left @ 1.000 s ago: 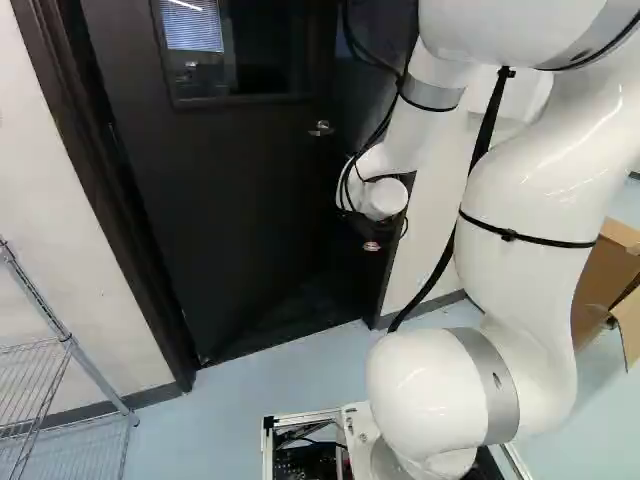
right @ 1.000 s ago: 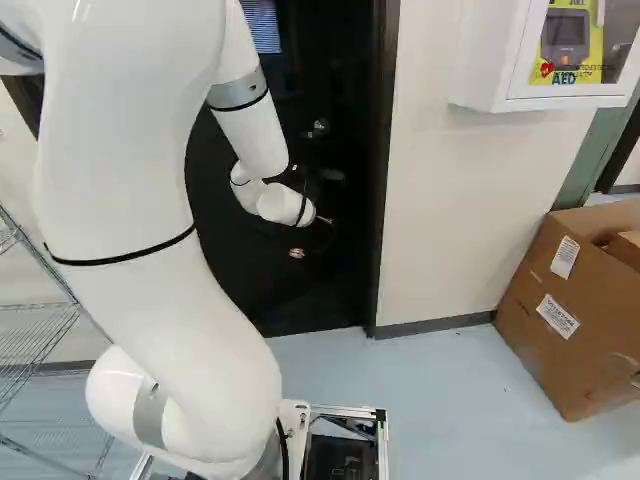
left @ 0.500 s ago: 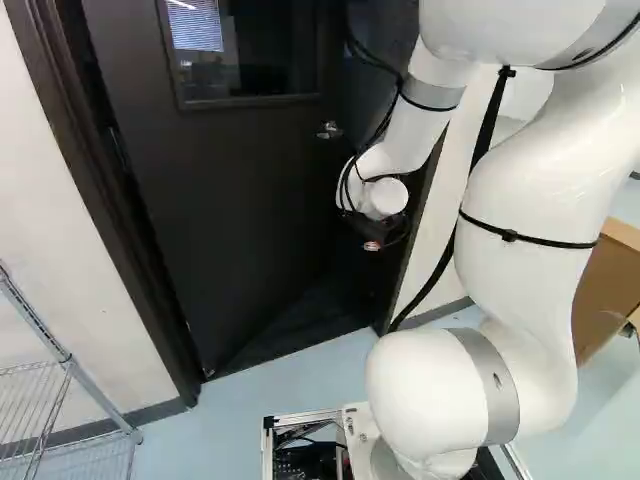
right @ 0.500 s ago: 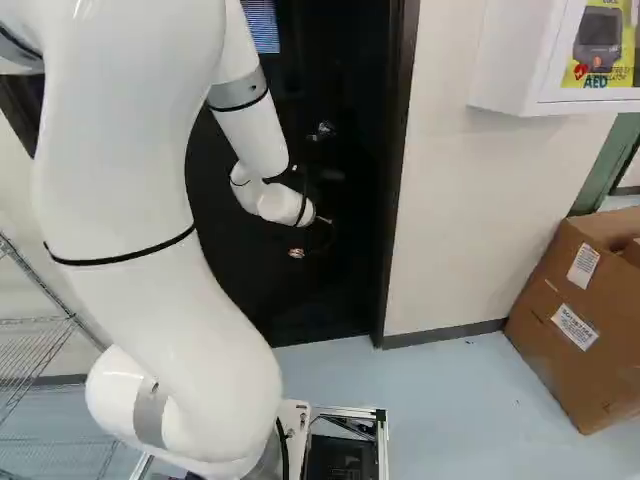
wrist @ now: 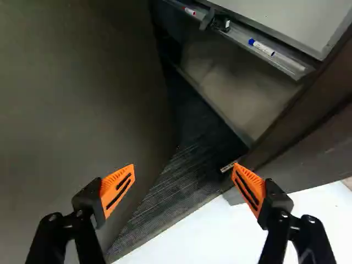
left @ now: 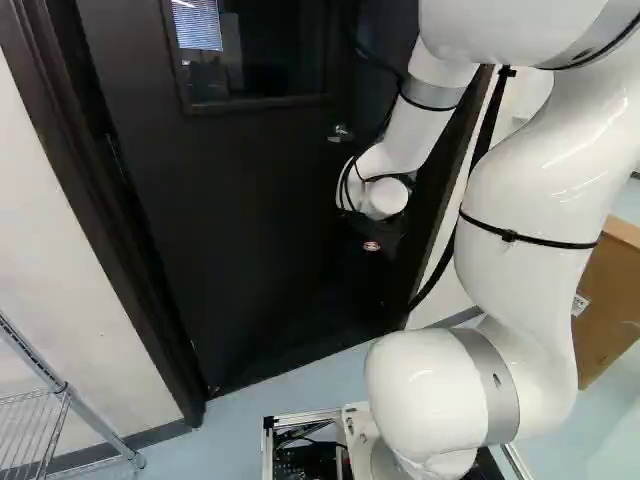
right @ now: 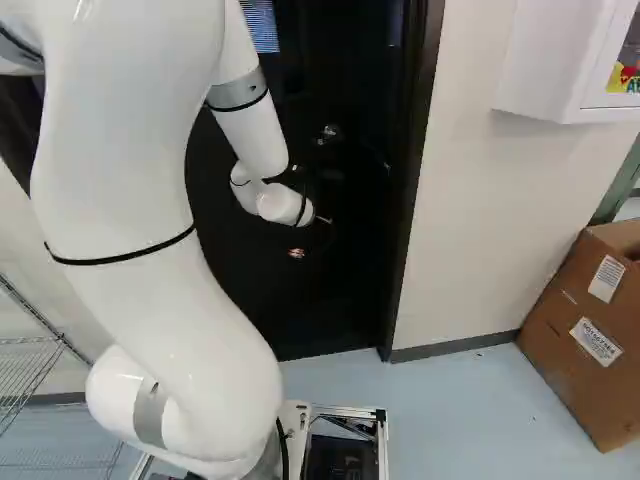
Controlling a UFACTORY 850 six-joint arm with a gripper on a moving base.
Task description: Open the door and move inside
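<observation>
In the left base view, we saw the dark door [left: 240,220] ajar, filling the upper left to centre, its handle [left: 341,133] just above our gripper [wrist: 183,168]. The gripper stood wide, holding nothing. Its wrist view showed the door's broad, upright face beside one finger, the frame [wrist: 324,82] beside the other, the gap [wrist: 201,126] ahead; a push would likely need to go doorward.
</observation>
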